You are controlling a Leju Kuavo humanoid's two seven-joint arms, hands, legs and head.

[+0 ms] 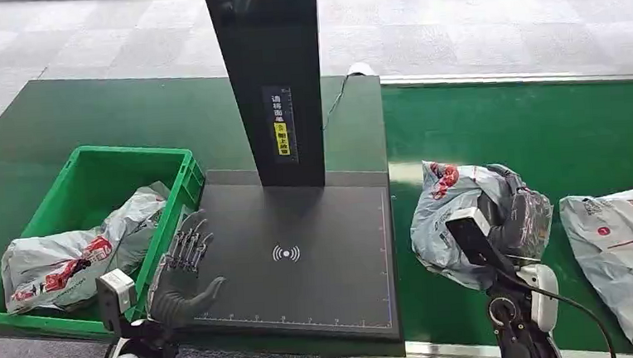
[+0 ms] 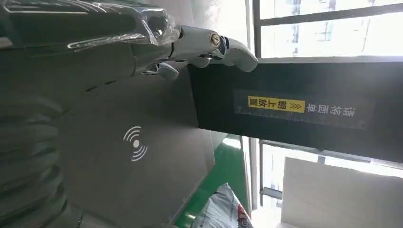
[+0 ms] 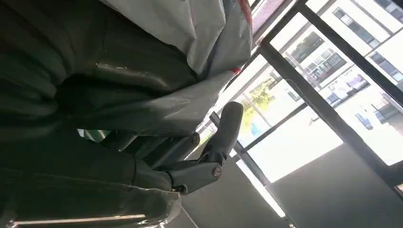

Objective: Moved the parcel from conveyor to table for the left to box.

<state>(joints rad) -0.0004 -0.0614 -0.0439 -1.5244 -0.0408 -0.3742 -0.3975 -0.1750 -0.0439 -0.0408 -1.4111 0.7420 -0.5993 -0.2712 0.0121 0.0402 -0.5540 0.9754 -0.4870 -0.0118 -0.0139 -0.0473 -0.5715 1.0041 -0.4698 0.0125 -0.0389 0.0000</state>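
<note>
Nearest, the left hand (image 1: 182, 270) hovers spread and empty above the pad (image 1: 302, 263) of the bench (image 1: 60, 112). The right hand (image 1: 507, 225) grips the parcel (image 1: 452, 212) on the conveyor (image 1: 501, 126). The hold should stay firm, lifting clear before swinging left to the pad. Further left, the crate (image 1: 92, 164) holds one bagged parcel (image 1: 77, 256).

From the head view I can't see all of my right hand (image 1: 511, 217): the grey parcel (image 1: 465, 211) covers part of it, so its grip is unclear. A second parcel (image 1: 625, 251) runs off the right edge. The scanner post (image 1: 270, 82) is cut off at the top. The label text (image 1: 280, 125) is small there but readable from the left wrist view.
</note>
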